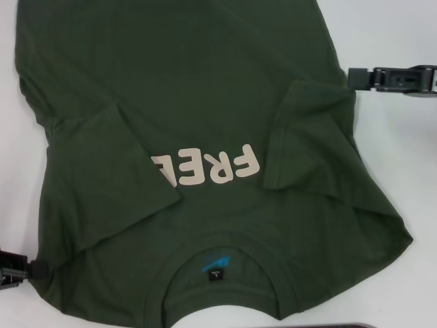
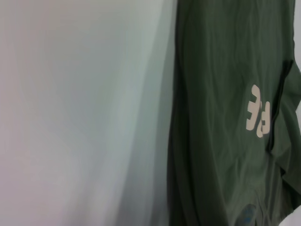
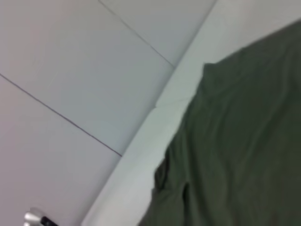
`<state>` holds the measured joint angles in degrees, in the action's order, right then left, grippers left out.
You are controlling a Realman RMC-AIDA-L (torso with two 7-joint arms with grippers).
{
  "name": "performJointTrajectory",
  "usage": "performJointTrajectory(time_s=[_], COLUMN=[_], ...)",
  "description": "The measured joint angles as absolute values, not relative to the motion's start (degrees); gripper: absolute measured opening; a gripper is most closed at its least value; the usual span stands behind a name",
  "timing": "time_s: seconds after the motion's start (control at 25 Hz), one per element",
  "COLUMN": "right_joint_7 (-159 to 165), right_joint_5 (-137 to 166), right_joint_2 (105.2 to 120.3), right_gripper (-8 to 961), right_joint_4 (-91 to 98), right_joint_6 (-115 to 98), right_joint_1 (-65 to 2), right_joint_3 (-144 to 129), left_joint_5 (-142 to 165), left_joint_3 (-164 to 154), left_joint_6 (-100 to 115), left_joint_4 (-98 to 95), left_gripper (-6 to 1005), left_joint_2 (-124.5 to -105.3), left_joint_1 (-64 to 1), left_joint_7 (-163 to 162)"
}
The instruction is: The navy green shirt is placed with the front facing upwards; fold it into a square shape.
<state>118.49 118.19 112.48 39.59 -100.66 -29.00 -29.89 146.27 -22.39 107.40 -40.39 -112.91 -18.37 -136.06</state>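
The navy green shirt (image 1: 205,89) lies front up on the white table, collar (image 1: 218,290) and blue neck label (image 1: 213,263) nearest me. Both sleeves are folded inward: one flap (image 1: 116,178) covers part of the cream letters (image 1: 218,167), the other flap (image 1: 307,143) lies beside them. My left gripper (image 1: 33,270) sits at the shirt's near left edge by the shoulder. My right gripper (image 1: 354,76) is at the shirt's right edge, level with the folded sleeve. The left wrist view shows the shirt (image 2: 221,94) and its letters (image 2: 258,113); the right wrist view shows the shirt's edge (image 3: 244,141).
Bare white table (image 1: 410,171) lies right of the shirt and in the far corners. A dark strip (image 1: 341,326) shows at the near edge. Beyond the table edge (image 3: 141,141), the right wrist view shows pale panels (image 3: 70,70) with thin seams.
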Motion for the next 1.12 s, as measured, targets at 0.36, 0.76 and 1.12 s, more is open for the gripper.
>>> performJointTrajectory(time_s=[0.36,0.76,1.12], right_joint_7=[126.4,129.2,128.7], right_joint_5=[133.6,146.7,148.1], right_joint_2=[106.83,104.68,105.89], right_gripper=[849,850,850], right_joint_4=[39.9,40.2,38.9], right_joint_6=[-104.9,-112.0,-110.6], right_joint_1=[-29.0,-29.4,-28.7], right_joint_3=[-30.3,-30.4,-30.3], left_joint_5=[145.7,145.6,145.5], left_joint_3=[-21.5,-21.2,-21.2], left_joint_6=[107.4,107.2,107.0], left_joint_4=[-40.2,-40.4,-40.4], left_gripper=[49,49,49], left_joint_2=[-112.39,-112.36,-112.18], left_joint_1=[-18.6,-19.9,-20.3], left_joint_7=[-136.2,-136.3,-136.3])
